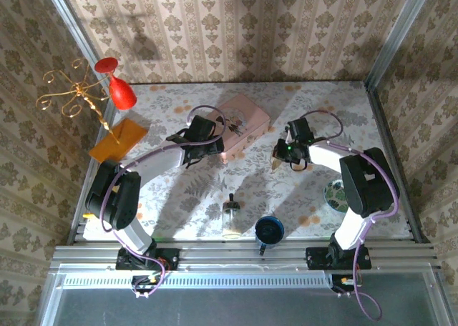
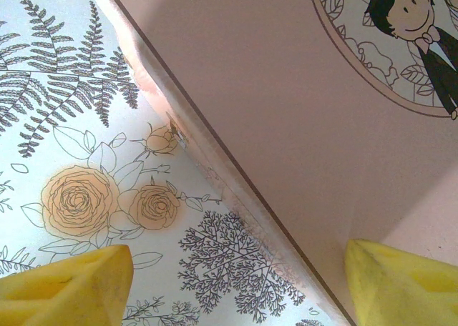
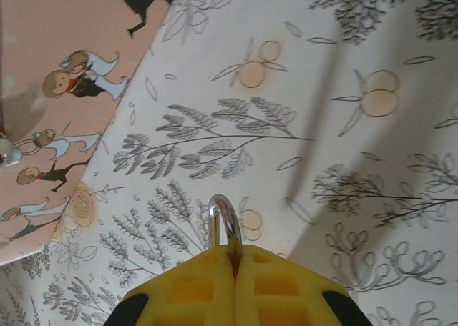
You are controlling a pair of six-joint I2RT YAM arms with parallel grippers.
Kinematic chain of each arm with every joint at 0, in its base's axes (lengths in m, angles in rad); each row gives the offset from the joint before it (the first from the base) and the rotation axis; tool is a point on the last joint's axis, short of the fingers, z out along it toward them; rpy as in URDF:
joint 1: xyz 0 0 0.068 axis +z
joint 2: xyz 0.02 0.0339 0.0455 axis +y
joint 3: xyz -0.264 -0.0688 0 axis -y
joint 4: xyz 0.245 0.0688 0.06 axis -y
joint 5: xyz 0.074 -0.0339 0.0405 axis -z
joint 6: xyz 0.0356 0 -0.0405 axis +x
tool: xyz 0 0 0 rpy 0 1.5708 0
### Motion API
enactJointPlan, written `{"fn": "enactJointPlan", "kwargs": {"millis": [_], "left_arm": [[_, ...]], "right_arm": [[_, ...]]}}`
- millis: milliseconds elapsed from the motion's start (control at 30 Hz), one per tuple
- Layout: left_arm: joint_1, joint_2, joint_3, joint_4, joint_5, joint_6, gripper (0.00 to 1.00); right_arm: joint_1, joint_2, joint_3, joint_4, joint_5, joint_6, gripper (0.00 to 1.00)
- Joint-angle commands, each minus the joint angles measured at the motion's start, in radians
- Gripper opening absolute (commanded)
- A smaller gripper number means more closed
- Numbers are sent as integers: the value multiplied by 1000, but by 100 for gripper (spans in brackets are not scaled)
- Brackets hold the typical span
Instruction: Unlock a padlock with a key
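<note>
The padlock [image 3: 217, 208] is clamped in the right gripper [image 3: 232, 258]. Its yellow pads are pressed together, and the thin silvery shackle loop is seen poking out from the seam between them, above the patterned surface [image 3: 343, 161]. The brass body is hidden inside the pads, so it cannot be told which way the keyhole faces or whether the shackle is latched. In the overhead view this gripper is held near the right-hand side of the pink box [image 2: 286, 90], apart from it.

The left gripper [image 2: 236, 287] is spread wide with nothing between its fingertips [image 2: 71, 283]. It is held low over the box, whose edge runs between the two fingertips. No loose object is seen lying on the box lid.

As far as can be judged, the task is at an early stage. The padlock is secured and held up, which counts as done. No key is held, so it is left to be picked up, brought to the keyhole, inserted and turned, and the shackle is then to be freed.
</note>
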Motion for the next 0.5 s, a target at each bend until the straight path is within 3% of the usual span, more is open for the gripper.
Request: {"fn": "enactJointPlan", "kwargs": {"millis": [0, 200, 467], "left_arm": [[25, 20, -38, -193, -69, 6, 77], [25, 23, -32, -196, -70, 4, 77], [25, 17, -31, -202, -75, 1, 77]], "right_arm": [[-26, 12, -40, 41, -57, -3, 0], [-45, -6, -70, 11, -11, -14, 1], [-50, -30, -72, -36, 36, -38, 26]]}}
